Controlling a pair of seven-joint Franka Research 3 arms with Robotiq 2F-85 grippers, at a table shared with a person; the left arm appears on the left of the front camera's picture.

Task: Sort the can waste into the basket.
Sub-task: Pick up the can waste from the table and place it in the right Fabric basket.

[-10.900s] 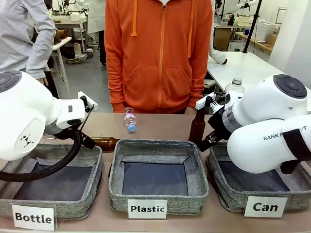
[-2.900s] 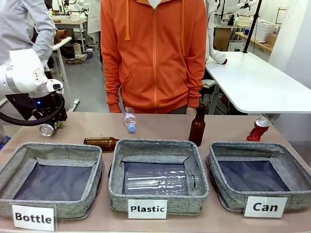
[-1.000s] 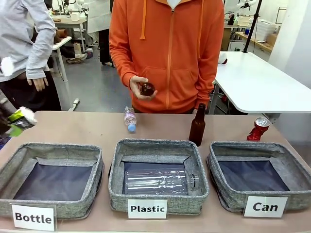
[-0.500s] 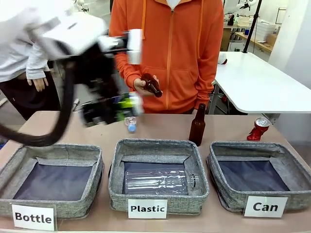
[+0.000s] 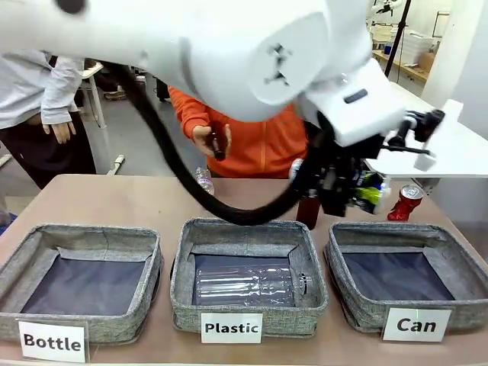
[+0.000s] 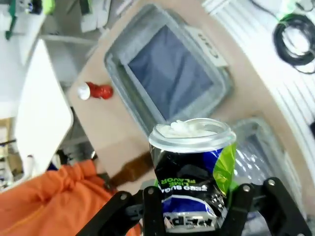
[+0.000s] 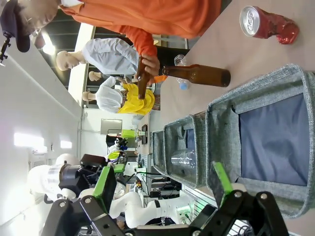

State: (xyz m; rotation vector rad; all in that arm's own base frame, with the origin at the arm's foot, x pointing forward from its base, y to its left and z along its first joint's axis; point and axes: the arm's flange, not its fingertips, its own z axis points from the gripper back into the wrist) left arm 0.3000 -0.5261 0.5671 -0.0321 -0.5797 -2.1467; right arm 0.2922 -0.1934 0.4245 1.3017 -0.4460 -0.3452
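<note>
Moved in the last half second: the left arm is swinging from the surface's left half across toward the Can basket [image 5: 358, 311].

- Left end effector [image 6: 194, 196]: clamping tight on the dark blue-black can [image 6: 192, 167]. The can is crumpled thin metal with a silver rim, hanging above the basket's far-left corner.
- Right end effector [image 7: 163, 184]: standing wide open, holding nothing.
- Red can [image 5: 405, 202]: shiny and dented, resting on the surface behind the basket.
- Basket: soft grey woven walls, dark lining.
- Handling: centre the can over the lining before releasing, since a light can may glance off the fabric rim.
</note>
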